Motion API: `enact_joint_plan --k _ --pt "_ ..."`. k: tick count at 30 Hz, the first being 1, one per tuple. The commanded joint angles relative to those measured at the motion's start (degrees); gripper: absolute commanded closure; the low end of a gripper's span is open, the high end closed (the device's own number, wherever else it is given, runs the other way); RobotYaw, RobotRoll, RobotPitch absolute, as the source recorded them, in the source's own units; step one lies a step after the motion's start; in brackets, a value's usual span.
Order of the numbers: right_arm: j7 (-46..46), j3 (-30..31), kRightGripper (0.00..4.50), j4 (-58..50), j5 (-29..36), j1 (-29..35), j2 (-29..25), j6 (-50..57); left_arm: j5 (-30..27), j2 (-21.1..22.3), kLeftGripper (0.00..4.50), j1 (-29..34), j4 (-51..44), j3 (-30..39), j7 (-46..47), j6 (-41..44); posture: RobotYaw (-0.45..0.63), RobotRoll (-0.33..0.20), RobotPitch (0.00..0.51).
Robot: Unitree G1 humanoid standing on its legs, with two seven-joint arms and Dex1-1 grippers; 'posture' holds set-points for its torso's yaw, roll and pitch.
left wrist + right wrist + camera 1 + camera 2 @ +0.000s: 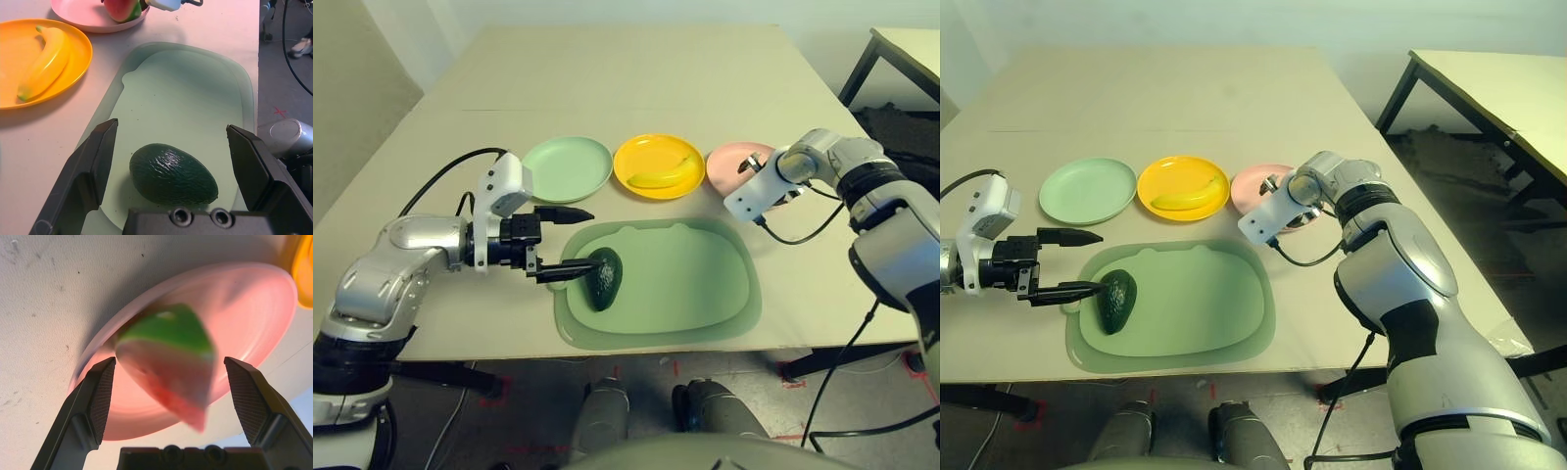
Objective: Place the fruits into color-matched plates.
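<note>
A dark green avocado lies at the left end of the green mat. My left gripper is open, with its fingers above the avocado, not around it. The banana lies in the yellow plate. To its left, the mint green plate holds nothing. The watermelon wedge sits in the pale pink plate, between the fingers of my open right gripper, which do not touch it.
The large green cutting mat lies near the table's front edge, in front of the plates. A black cable hangs from my right wrist. A second table stands to the right, across a gap.
</note>
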Motion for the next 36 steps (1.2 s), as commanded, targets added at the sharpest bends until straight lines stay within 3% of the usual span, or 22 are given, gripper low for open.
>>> enact_joint_plan --k 1,4,8,11,15,17,19,21,24,29,36 --pt "1.7 0.0 0.04 -0.2 -0.1 -2.4 -1.3 -1.4 0.4 -0.1 0.0 -0.6 0.4 -0.5 -0.2 -0.3 0.11 0.0 0.1" --pt "5.6 -1.0 0.04 -1.0 1.3 -4.2 -2.9 -4.0 0.5 0.2 0.0 -0.7 0.8 -0.2 -0.5 -0.6 0.11 0.0 0.098" --pt "17.4 -6.1 0.04 -3.8 8.5 -6.2 -5.9 -8.7 0.9 0.9 0.0 -0.2 1.5 0.3 -1.1 -1.5 0.11 0.0 0.097" --pt "32.0 -12.8 0.04 -11.4 20.3 -4.0 -9.9 -7.1 1.1 1.2 0.0 0.0 1.7 0.5 -1.3 -2.0 0.11 0.0 0.094" --pt "48.2 -19.9 0.04 -33.6 36.0 6.8 -14.9 10.0 1.9 1.6 0.0 0.2 2.2 0.4 -1.6 -3.1 0.1 0.0 0.09" --pt "51.3 -25.1 0.04 -52.9 46.3 16.8 -17.4 28.8 3.1 2.2 0.0 -0.1 3.0 0.0 -2.5 -4.7 0.1 0.0 0.087" --pt "50.2 -29.9 0.04 -67.4 53.8 24.7 -18.1 45.3 3.9 2.5 0.0 -0.7 3.8 -0.3 -3.3 -6.0 0.09 0.0 0.084" --pt "46.9 -33.1 0.04 -76.2 57.3 29.8 -18.1 55.2 4.6 2.7 0.0 -1.5 4.6 -0.6 -4.2 -7.4 0.09 0.0 0.083" --pt "36.6 -39.7 0.04 -86.5 63.4 37.9 -14.1 69.2 7.4 4.0 0.0 -3.8 6.8 -2.4 -7.2 -11.4 0.08 0.0 0.081" --pt "27.2 -46.0 0.04 -94.6 69.4 48.5 -9.4 74.3 13.9 6.2 0.0 -7.1 10.5 -6.8 -13.1 -20.7 0.06 0.0 0.079" --pt "19.8 -47.7 0.04 -103.1 76.7 61.9 -4.5 76.3 21.7 4.4 0.0 -11.9 18.6 -11.3 -16.9 -38.6 0.06 0.0 0.075"
